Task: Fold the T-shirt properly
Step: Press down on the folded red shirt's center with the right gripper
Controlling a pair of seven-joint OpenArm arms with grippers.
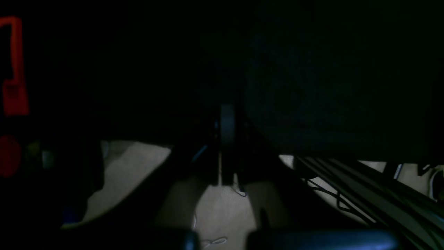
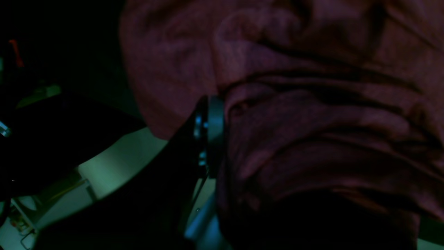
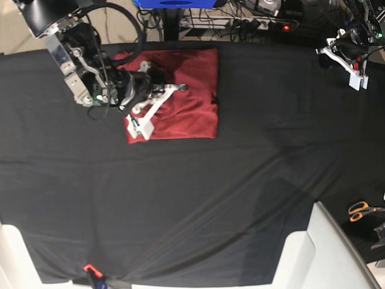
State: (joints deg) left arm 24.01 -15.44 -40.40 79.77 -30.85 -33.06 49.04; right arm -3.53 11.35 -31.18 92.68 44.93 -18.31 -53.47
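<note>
The T-shirt lies as a brick-red rectangle on the black cloth at the back left. My right gripper lies low over the shirt's left half. In the right wrist view the shirt fills the middle and right of the frame, and its creases run together at the tip of my right gripper, whose jaws look closed on the fabric. My left gripper rests at the back right, far from the shirt. The dark left wrist view shows the left gripper edge-on, with its jaws together and empty.
Orange-handled scissors lie at the right edge. A white surface cuts into the cloth at the front right. Cables and a power strip run behind the table. A small orange object sits at the front edge.
</note>
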